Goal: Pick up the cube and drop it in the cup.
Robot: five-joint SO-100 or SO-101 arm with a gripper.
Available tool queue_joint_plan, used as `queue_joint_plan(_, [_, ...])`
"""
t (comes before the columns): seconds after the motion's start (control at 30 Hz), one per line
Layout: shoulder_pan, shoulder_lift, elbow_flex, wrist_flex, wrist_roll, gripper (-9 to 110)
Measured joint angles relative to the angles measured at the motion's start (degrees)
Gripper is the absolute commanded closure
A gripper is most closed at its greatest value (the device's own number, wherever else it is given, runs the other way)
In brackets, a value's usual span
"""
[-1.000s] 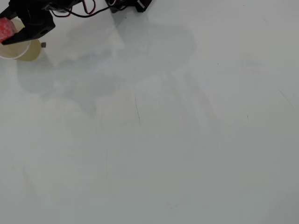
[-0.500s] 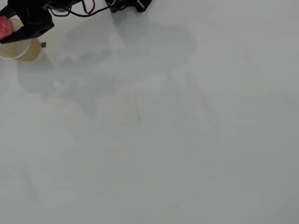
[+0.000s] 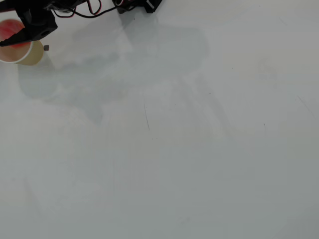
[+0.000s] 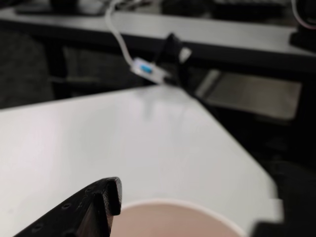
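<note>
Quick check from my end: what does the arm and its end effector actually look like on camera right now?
The end effector is matte black plastic, tapering to a pointed finger in the overhead view. Red and black cables loop along the black arm near the top edge. In the wrist view, one black finger shows a blunt, notched tip and a row of small dimples on its edge. No markings are readable.

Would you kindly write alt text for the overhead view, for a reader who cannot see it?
At the top left corner, the black end effector hovers over a cream-white paper cup whose inside glows red-pink. The rest of the white table shows only soft shadows and faint scratches.
</note>
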Motion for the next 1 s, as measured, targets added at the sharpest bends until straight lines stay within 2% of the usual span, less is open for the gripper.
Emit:
queue_joint_plan(0.33, [0.00, 0.00, 0.00, 0.00, 0.00, 63])
queue_joint_plan(0.77, [0.00, 0.00, 0.00, 0.00, -0.70, 62])
queue_joint_plan(1.0, [0.00, 0.00, 0.00, 0.00, -1.23, 75])
